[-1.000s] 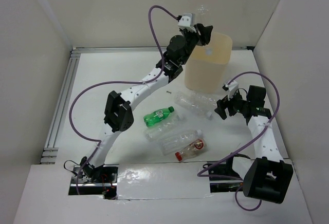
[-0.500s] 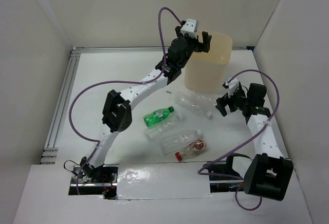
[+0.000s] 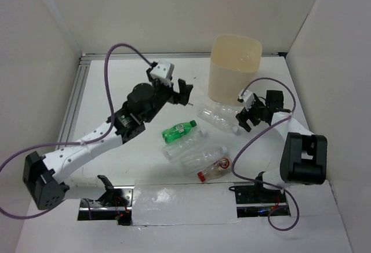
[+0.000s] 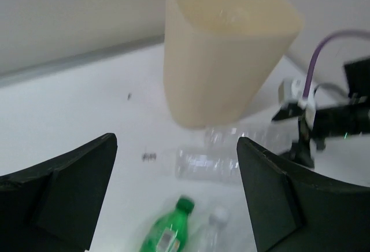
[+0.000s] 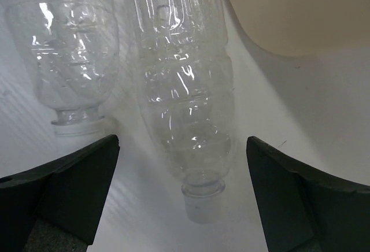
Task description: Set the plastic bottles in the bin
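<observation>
Catches the right jaws parted wide and empty, held low over a pair of clear bottles (image 3: 219, 116) lying side by side on the surface (image 3: 145, 166) just in front of the bin (image 3: 235, 70). Frames, in the right wrist view, one clear bottle (image 5: 182, 90) squarely in the gap between the fingers (image 5: 58, 194), long axis running straight away from the wrist, neck end nearest the camera and base toward the bin. Leaves its neighbour (image 5: 72, 49) just alongside, lined up with one finger rather than with the gap, so likely to be nudged on a straight descent. Makes the right arm plainly the nearer one for this pair. Finds the left jaws likewise spread and holding nothing, hovering above the middle of the surface well short of the bin, with the green bottle (image 3: 179, 131) below and ahead of them. Shows two more clear bottles (image 3: 194, 154) and the red-capped bottle (image 3: 215, 168) waiting nearer the front edge. Differs from a second earlier, with the left jaws then clenched on a clear bottle above the bin's rim and now released and drawn back, that bottle gone from the grip and presumably inside; right arm folded lower, jaws barely shifted.
</observation>
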Motion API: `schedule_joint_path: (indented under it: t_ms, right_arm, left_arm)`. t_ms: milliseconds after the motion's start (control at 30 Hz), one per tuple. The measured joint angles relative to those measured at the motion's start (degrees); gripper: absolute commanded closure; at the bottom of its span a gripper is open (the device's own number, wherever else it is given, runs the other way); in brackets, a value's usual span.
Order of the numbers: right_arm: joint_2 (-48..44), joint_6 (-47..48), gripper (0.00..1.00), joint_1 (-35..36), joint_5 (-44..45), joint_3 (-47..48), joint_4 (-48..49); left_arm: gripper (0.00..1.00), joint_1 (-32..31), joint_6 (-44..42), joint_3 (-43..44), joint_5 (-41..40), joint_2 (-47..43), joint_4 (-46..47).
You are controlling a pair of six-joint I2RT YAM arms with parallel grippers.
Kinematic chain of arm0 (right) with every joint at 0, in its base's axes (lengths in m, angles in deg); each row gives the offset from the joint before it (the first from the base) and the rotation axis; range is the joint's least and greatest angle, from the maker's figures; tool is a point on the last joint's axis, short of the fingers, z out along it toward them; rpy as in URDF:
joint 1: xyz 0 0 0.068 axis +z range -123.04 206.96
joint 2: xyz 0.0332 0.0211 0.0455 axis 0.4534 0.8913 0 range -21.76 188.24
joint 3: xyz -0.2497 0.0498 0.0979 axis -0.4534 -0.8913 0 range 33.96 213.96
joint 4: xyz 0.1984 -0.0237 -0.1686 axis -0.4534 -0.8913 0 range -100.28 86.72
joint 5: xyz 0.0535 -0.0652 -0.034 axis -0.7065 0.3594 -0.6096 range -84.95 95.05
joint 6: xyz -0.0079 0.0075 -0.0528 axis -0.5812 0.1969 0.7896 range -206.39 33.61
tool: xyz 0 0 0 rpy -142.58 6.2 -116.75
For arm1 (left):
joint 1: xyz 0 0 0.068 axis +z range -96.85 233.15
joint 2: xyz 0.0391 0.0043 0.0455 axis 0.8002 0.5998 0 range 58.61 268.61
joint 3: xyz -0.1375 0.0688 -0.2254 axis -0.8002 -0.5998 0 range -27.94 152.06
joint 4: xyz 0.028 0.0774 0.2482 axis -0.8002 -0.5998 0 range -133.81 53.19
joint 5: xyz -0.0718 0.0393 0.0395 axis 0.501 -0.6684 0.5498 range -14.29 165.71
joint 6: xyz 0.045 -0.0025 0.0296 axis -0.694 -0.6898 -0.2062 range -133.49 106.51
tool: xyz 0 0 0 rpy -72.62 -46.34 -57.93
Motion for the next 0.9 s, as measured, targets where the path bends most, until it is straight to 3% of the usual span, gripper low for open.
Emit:
schedule_joint_path:
  t_ms: [200,300,367,567,767,900]
  right_arm:
    - [5.6,1.6,0.04,7.1,8.2,4.1,1.7]
    - [10.4,2.5,0.2,9.2,10.8,7.3,1.8]
    - [13.1,4.2,0.41,9.9,11.9,9.1,0.5]
    - [12.7,12.7,0.7,8.5,7.5,13.3,-11.4]
    - [0.2,23.4,0.72,6.4,1.2,15.0,-29.2]
    - [-8.8,27.3,0.74,6.6,-4.1,22.5,-39.1]
  left_arm:
    - [0.04,-0.7,4.1,-17.0,-1.9,-9.0,-9.3]
    - [0.04,-1.1,6.1,-22.1,-2.4,-10.5,-13.0]
    - [0.04,-1.4,6.5,-23.7,-2.6,-10.7,-14.5]
    - [0.0,-2.0,5.8,-23.8,-2.8,-9.0,-14.7]
    - [0.0,-1.2,2.4,-24.2,1.1,-5.0,-11.5]
    - [0.0,-0.1,0.3,-23.9,4.2,-0.2,-10.1]
